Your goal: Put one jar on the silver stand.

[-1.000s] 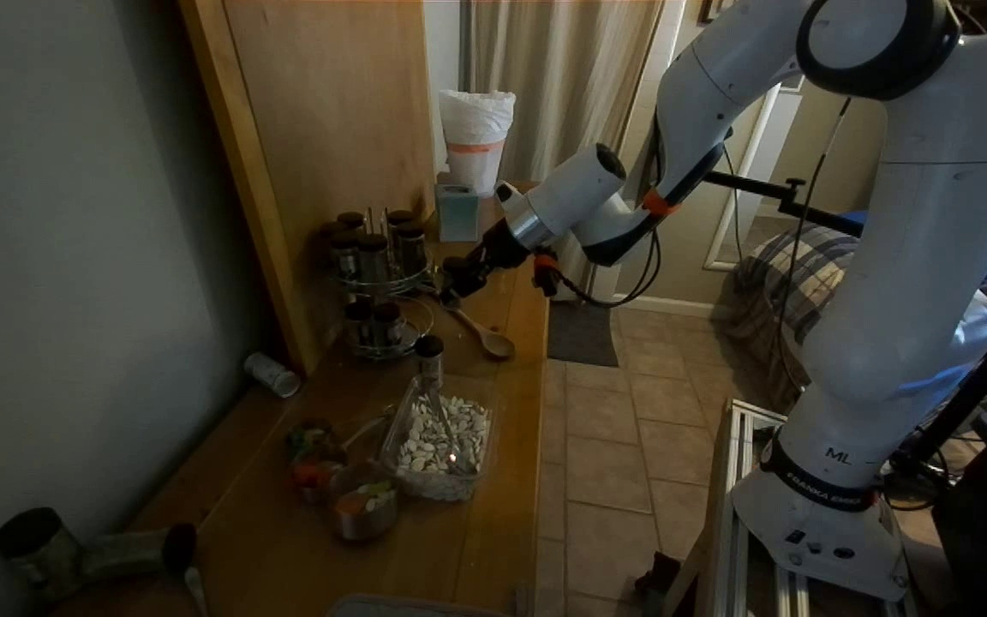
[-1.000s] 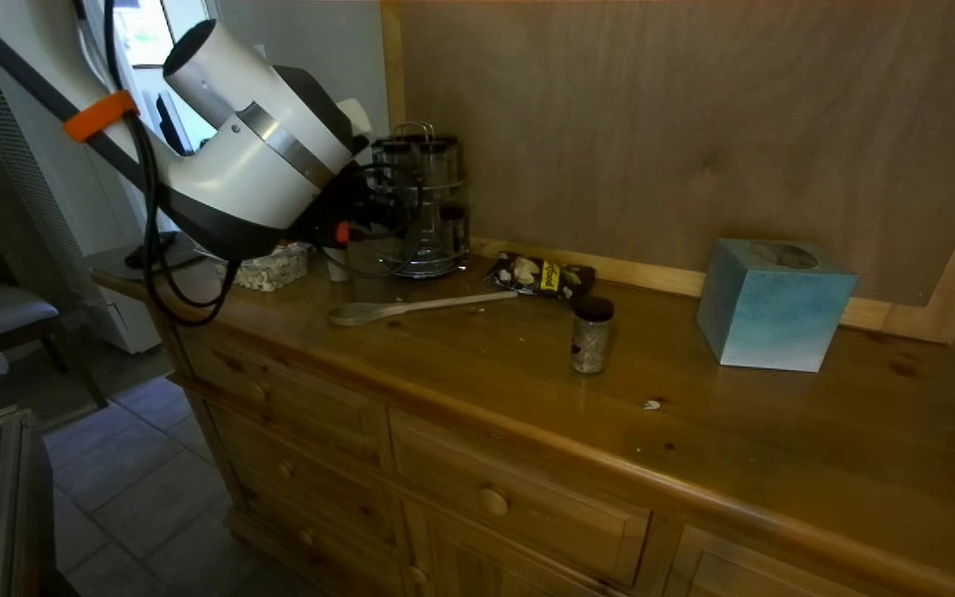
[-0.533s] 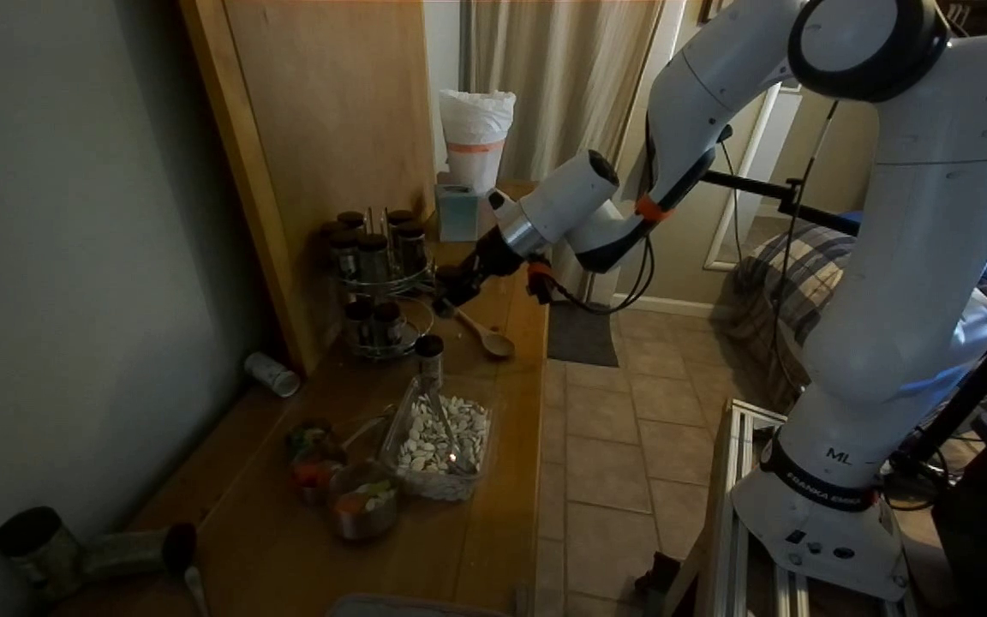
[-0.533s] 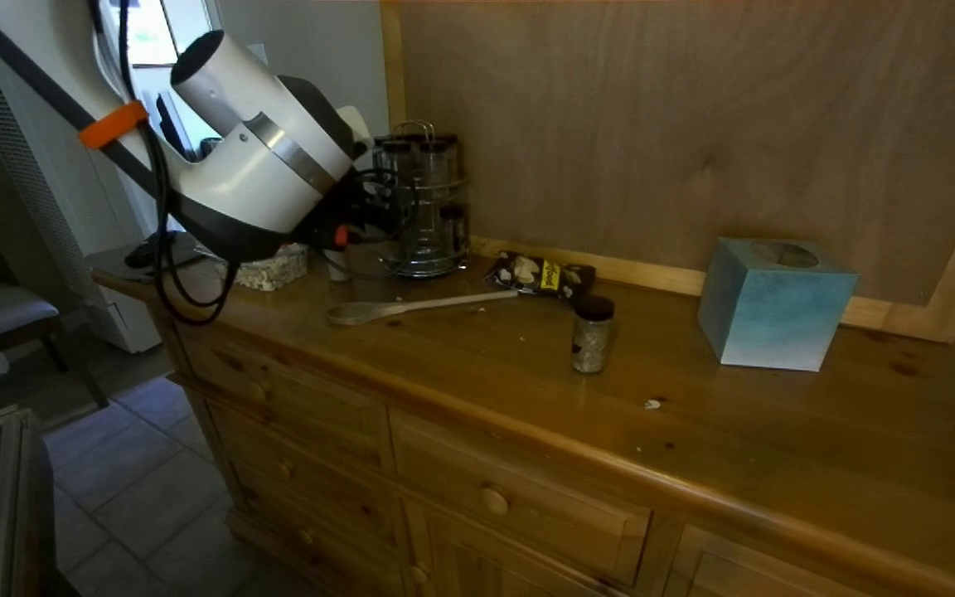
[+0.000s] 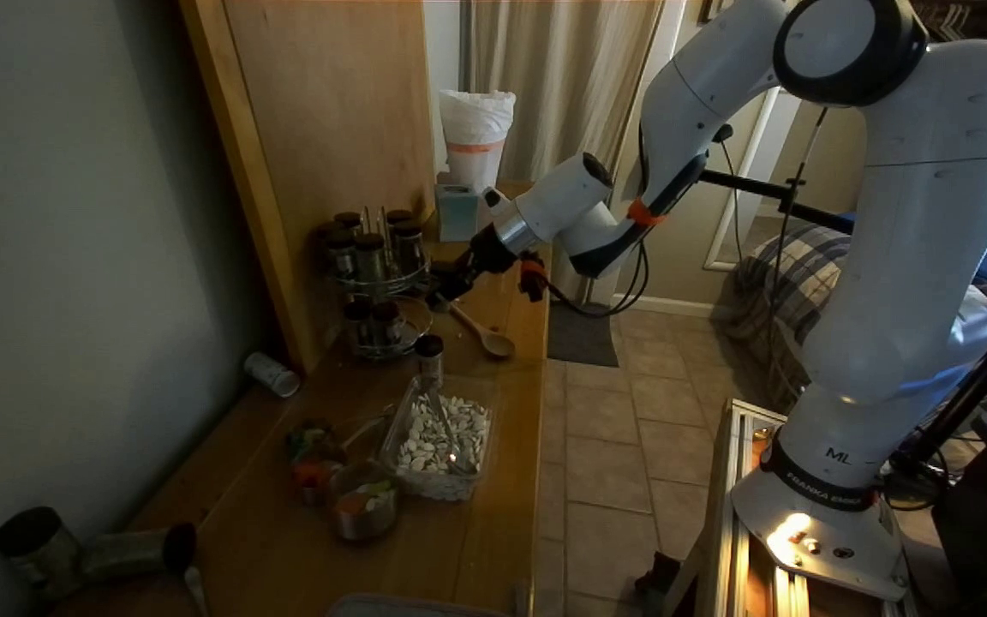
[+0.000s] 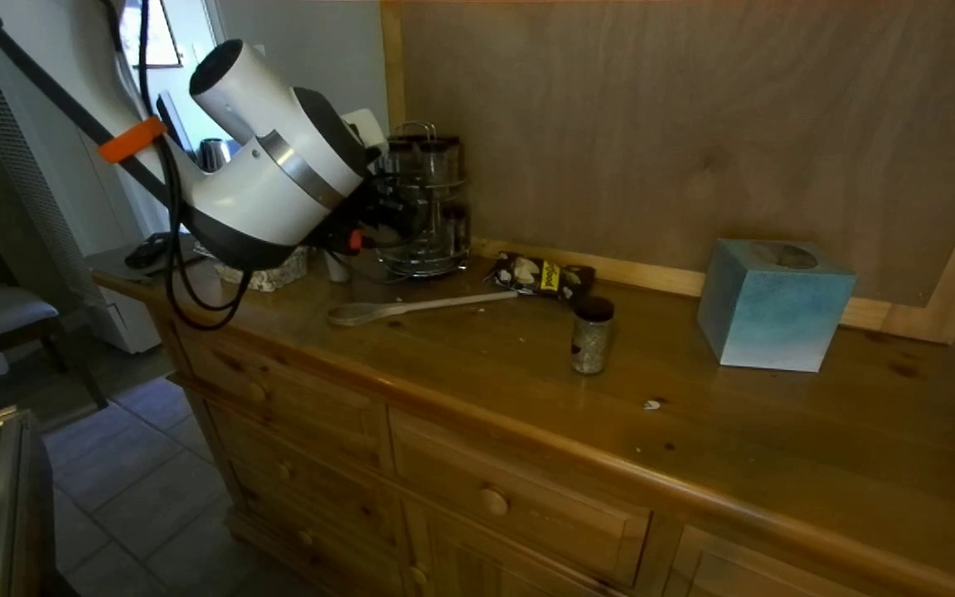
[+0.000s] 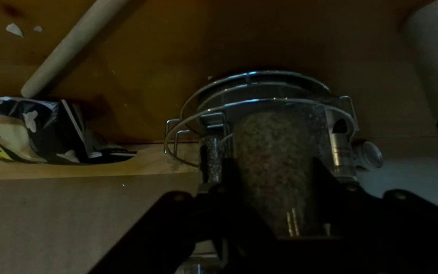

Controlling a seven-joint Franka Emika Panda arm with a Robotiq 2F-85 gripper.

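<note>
Nearest the camera in an exterior view, at lower left, you have two dark-capped containers [image 5: 125,555]. Next, at lower centre, a metal cup [image 5: 363,521] of coloured pieces [image 5: 367,497] sits just beside a clear tub [image 5: 438,489] of white pieces [image 5: 418,454], a utensil [image 5: 445,426] in it. By the tub's far edge stands a capped jar [image 5: 429,364]; a wooden spoon [image 5: 496,344] lies beyond, right of the silver stand [image 5: 413,334], whose two tiers carry jars [image 5: 371,257]. In the wrist view your gripper [image 7: 275,165] has its fingers clasped on a speckled jar [image 7: 270,140], which hides the stand's middle; a dark bag [image 7: 32,129] lies at left.
</note>
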